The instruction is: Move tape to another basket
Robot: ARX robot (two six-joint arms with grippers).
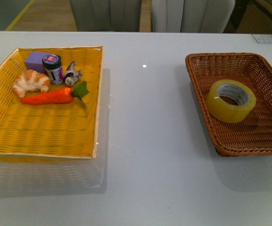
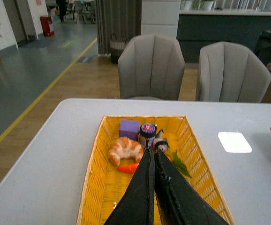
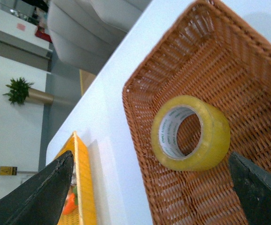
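Right wrist view: R end effector (image 3: pixel 150 157) spread wide above tape (image 3: pixel 210 136) in basket (image 3: pixel 229 56); L end effector (image 2: pixel 153 151) together.

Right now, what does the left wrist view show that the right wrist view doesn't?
Only left wrist: the left gripper, shut, over the yellow tray, plus the croissant, purple block and jar in that tray.
Only right wrist: the tape in the brown basket, with the right gripper open and one finger to either side of it.
Both: the white table, the yellow tray and the basket. The basket is only a sliver at the frame edge in the left wrist view.
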